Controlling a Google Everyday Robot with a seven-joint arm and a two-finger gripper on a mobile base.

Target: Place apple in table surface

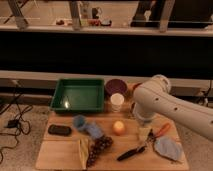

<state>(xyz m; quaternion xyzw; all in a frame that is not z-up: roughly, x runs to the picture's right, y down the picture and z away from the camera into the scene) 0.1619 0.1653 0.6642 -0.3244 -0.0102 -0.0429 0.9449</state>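
Apple (118, 127) sits on the table (59, 151), near its middle, below the cup (117, 101) and apart from the grapes (100, 147). The gripper (144, 133) hangs just right of it, jaws wide and empty. Placing looks done; only backing the arm off seems left.

- The table surface (57, 152) is made of light wooden planks and stands on a speckled grey floor (30, 145).
- Left of the table, black cables (12, 117) lie on the floor.
- Behind the table runs a pale ledge (50, 77), with a dark wall (75, 52) above it.
- Further behind the table, above this wall, metal posts (75, 12) stand before a lit room.
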